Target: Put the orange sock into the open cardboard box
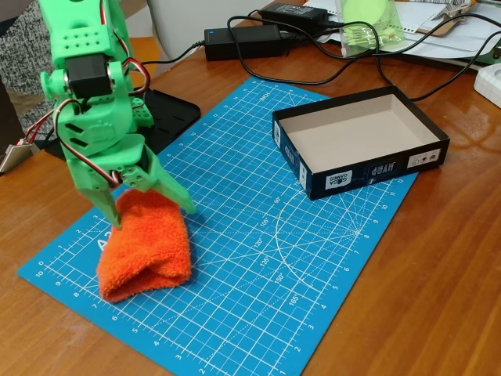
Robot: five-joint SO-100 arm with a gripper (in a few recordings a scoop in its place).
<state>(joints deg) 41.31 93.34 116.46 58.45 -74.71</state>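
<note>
1. Orange sock (145,249) lies nearest the camera, at about 8 o'clock on the blue cutting mat (258,258), folded into a stubby bundle and flat on the mat.
2. Handling call: thick fuzzy terry, so soft and light, and it will squash rather than slip. It will probably sag when lifted. Best hold is across the thick folded top end, pinching deep so both layers come up together.
3. My fingers (154,205) are spread apart, straddling the sock's far top edge at 12 o'clock of the bundle. The tips are on either side of the fabric but have not closed on it.
4. Open cardboard box (360,141) sits well apart from the sock, at 2 o'clock across the mat, with its beige inside empty.
5. Farthest out: black power bricks (244,41) and cables at 12 o'clock on the desk (438,266).
</note>
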